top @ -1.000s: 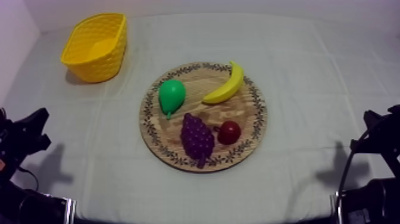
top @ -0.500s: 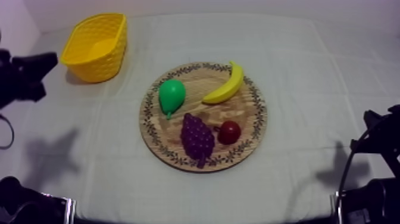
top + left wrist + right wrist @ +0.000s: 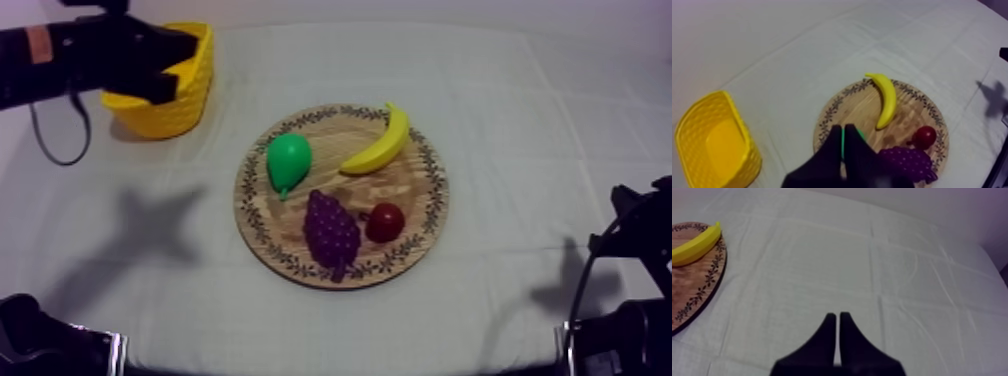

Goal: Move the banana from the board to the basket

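On the wooden board (image 3: 412,190) at the table's middle, you have the banana (image 3: 380,142) lying at the far right, its far tip resting on the patterned rim. It stands apart from the other fruit. A pear (image 3: 288,160) lies on the board's left part, a bunch of grapes (image 3: 331,230) at the near side, and a small red fruit (image 3: 385,222) just beside the grapes on their right.

The yellow basket (image 3: 190,105) stands at the far left of the cloth (image 3: 520,110), well apart from the board.

Your left gripper (image 3: 178,62) is raised off the table, its arm coming in from the upper left. Seen from above, it crosses the basket's rim. Its fingers are clenched together on nothing.

Your right gripper (image 3: 837,319) is raised at the table's right side over bare cloth, with the board's edge and the banana off to one side. Its fingers are likewise pressed together and empty.
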You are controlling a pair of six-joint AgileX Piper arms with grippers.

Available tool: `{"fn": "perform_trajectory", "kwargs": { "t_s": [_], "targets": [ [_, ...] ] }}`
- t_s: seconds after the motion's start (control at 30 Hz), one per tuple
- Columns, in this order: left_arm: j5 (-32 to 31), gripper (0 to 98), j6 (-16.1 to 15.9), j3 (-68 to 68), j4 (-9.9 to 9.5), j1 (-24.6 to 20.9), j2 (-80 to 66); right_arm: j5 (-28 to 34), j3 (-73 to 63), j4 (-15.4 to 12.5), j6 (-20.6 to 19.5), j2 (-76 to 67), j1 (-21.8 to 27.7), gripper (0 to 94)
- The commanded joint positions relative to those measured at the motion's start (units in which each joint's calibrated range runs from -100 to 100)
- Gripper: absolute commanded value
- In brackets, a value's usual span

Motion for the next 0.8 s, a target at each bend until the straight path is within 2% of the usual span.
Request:
{"fn": "perform_trajectory", "kwargs": {
  "t_s": [0.0,0.17,0.33,0.77],
  "targets": [
    [1.4,0.1,0.2,-4.2,-0.39,1.6,5.5,0.0,0.1,0.0,0.0,0.0,0.0,0.4],
    [5.4,0.1,0.1,-11.2,-1.17,3.7,13.4,0.0,0.1,0.0,0.0,0.0,0.0,0.4],
    [6.4,0.1,0.1,-15.0,-1.53,5.1,19.6,0.0,0.1,0.0,0.0,0.0,0.0,0.4],
    [7.5,0.1,0.6,-18.0,-1.01,6.5,30.9,0.0,0.1,0.0,0.0,0.0,0.0,0.4]
  ]
}}
